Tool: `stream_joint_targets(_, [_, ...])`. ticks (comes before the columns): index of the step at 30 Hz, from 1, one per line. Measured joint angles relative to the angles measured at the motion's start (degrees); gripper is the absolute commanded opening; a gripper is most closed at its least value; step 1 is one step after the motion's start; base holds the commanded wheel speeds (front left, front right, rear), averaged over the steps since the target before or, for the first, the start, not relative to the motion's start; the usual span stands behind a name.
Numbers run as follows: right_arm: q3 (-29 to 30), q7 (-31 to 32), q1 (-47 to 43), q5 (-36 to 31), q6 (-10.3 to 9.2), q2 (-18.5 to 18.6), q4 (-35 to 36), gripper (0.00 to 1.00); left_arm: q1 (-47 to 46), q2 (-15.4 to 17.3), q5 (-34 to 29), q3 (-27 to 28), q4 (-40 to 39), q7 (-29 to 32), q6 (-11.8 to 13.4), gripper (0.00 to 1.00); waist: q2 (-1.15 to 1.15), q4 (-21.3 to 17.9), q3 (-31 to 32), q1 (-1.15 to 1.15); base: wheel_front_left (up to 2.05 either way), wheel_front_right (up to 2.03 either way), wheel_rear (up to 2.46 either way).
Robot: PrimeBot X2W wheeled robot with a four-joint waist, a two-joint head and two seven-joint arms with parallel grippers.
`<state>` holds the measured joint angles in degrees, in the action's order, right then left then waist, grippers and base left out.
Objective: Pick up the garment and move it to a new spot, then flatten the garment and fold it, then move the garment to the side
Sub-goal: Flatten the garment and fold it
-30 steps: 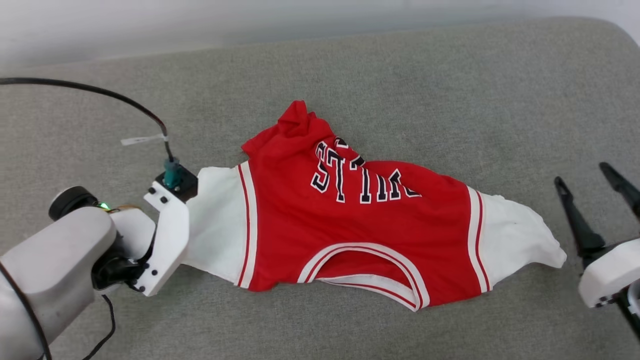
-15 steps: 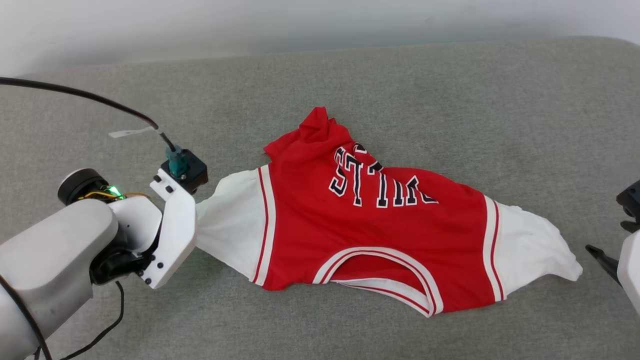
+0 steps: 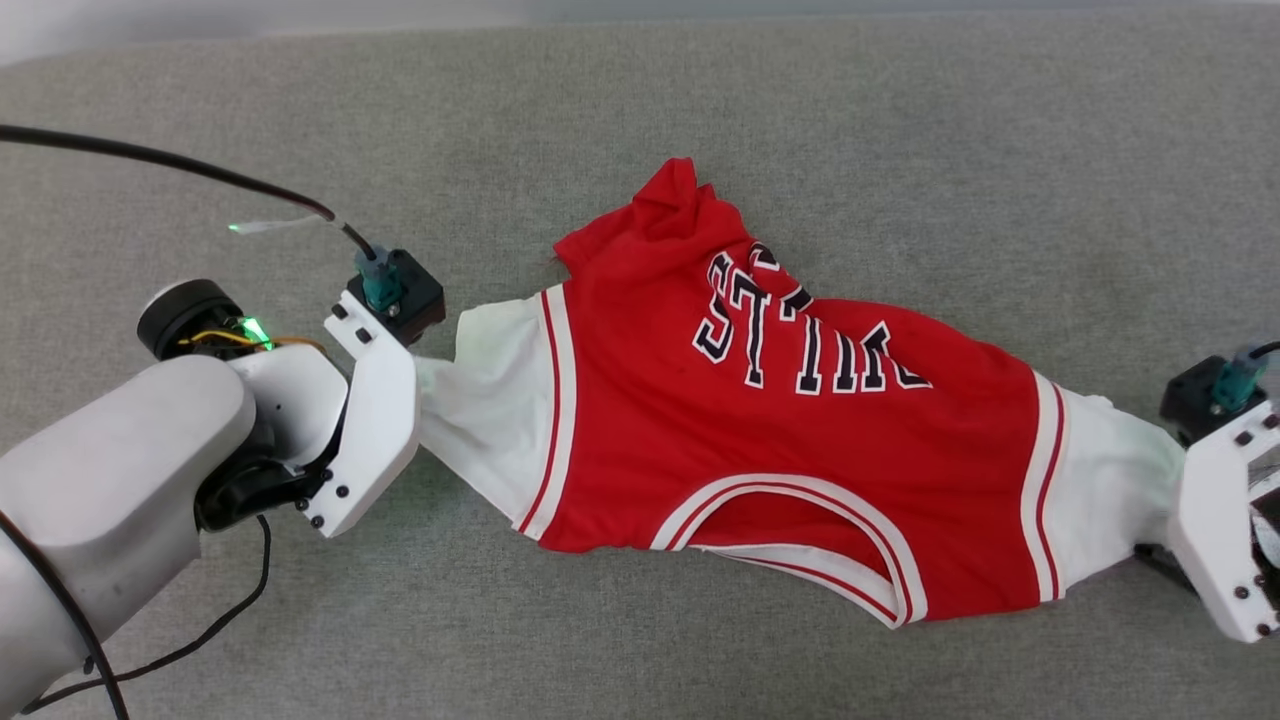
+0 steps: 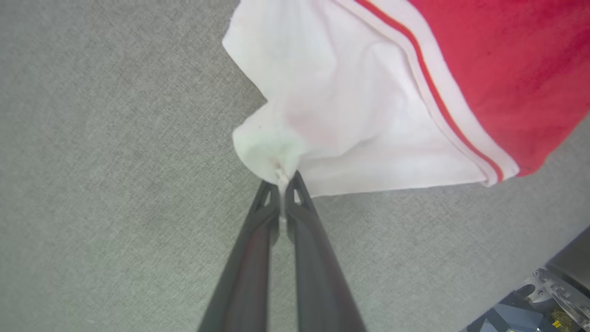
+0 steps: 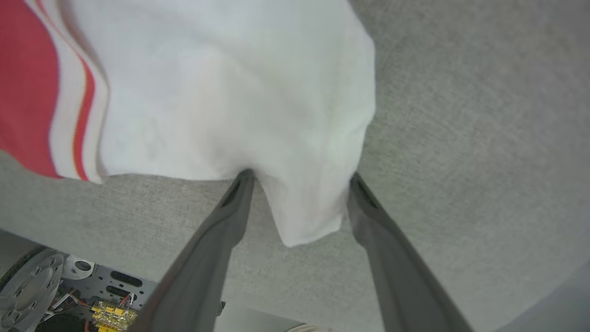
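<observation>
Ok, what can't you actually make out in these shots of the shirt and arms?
Head view: lettering on the shirt is partly folded under, so unreadable.
Head view: left end effector is hidden behind its own wrist housing.
Right wrist view: right end effector tips vanish at the blurred sleeve edge; contact unclear.

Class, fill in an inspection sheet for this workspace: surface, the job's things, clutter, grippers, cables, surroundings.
Surface: grey woven cushion.
Job's things: red shirt with white sleeves lies rumpled, lettering up, neckline toward the robot.
Clutter: nothing seen.
Grippers: left gripper shut on one sleeve's tip; right gripper open, fingers either side of the other sleeve's tip.
Cables: black cable runs to the left wrist camera.
Surroundings: pale wall behind the cushion.
</observation>
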<state>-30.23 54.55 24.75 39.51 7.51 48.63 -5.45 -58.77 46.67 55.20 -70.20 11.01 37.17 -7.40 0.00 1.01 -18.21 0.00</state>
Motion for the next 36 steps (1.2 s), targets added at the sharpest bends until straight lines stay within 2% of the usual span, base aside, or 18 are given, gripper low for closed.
stream_joint_targets(9, [-4.3, -5.4, 2.3, 1.4, 0.03, -2.7, -6.9, 1.00, -0.8, 0.2, 0.5, -0.9, 0.5, -1.7, 0.0, 0.00, 0.00, -0.2, -1.5, -0.01, 0.00, 0.00, 0.00])
stream_joint_targets(10, [-5.1, -7.3, 2.7, 1.6, 0.03, -2.8, -7.7, 0.79, -0.8, 0.4, 1.0, -1.1, 0.7, -2.2, 0.0, 0.00, 0.00, -0.5, -1.3, -0.01, 0.00, 0.00, 0.00])
stream_joint_targets(11, [-5.5, -8.3, 2.9, 1.7, 0.03, -2.9, -8.2, 0.02, -0.8, 0.4, 1.1, -1.2, 0.9, -2.5, 0.0, 0.00, 0.00, -0.6, -1.0, -0.01, 0.00, 0.00, 0.00])
stream_joint_targets(17, [-5.5, -13.8, 3.1, 4.4, -0.01, -3.1, -8.5, 0.00, -0.3, 0.7, 2.9, -1.3, 1.6, -6.3, 0.0, 0.00, 0.00, -1.1, 1.8, 0.00, 0.00, 0.00, 0.00])
stream_joint_targets(23, [-3.5, -17.8, 0.9, 6.0, 0.00, 0.1, -3.2, 0.00, -0.2, 1.9, 4.6, 0.3, 0.6, -11.0, 0.0, 0.00, 0.00, -1.4, 6.1, -0.01, 0.00, 0.00, 0.00])
stream_joint_targets(28, [1.1, -19.4, 0.6, 7.3, 0.00, 2.1, 2.5, 0.00, -2.1, 3.7, 3.5, 1.3, -2.0, -13.8, 0.0, 0.00, 0.00, -1.5, 9.4, -0.01, 0.00, 0.00, 0.00])
stream_joint_targets(36, [9.2, -19.2, 3.5, 6.7, 0.00, 3.6, 10.4, 0.00, -8.8, 3.4, 3.5, 4.2, -6.1, -16.2, 0.0, 0.00, 0.00, -0.3, 11.2, -0.01, 0.00, 0.00, 0.00])
